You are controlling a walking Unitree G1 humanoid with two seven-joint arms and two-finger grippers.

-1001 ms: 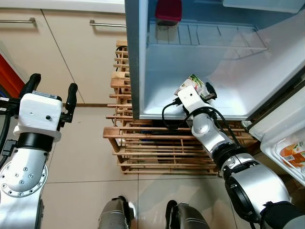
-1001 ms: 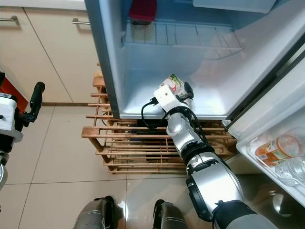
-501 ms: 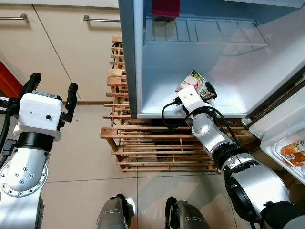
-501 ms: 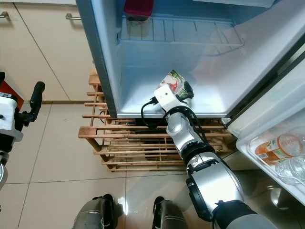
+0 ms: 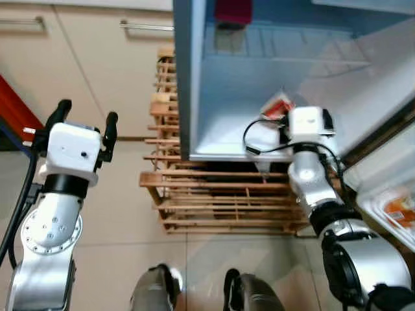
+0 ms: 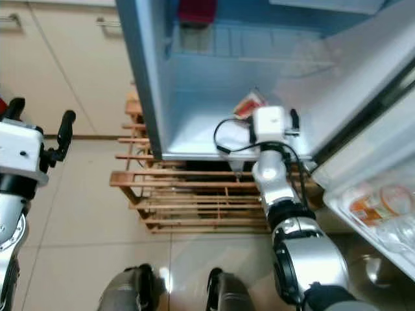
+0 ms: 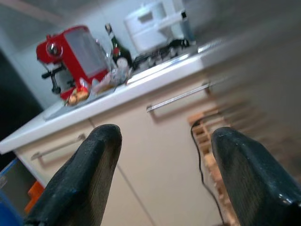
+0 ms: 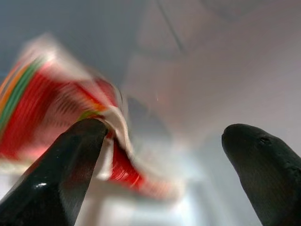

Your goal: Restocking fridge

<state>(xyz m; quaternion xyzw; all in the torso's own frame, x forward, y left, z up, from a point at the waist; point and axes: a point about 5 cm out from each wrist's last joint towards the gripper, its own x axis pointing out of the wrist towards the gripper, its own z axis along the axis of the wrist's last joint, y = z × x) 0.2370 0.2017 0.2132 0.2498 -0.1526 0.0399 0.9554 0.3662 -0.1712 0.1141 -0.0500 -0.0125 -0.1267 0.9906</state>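
Observation:
A red, white and green carton lies tilted on the floor of the open fridge. My right gripper is inside the fridge just right of it, open. The blurred carton sits beside one finger, with nothing between the pair. I cannot tell whether it touches that finger. My right wrist's white housing partly hides the fingers in the eye views. Over the floor to the left of the fridge, my left gripper is raised and open, holding nothing.
A red container stands on the wire shelf above. The fridge door is swung open at the right, with an orange packet in its rack. A wooden pallet carries the fridge. Cream cabinets stand at the left.
My right gripper has let go of the carton and swung to the right. The carton now lies left of it. The camera and the left arm have shifted slightly.

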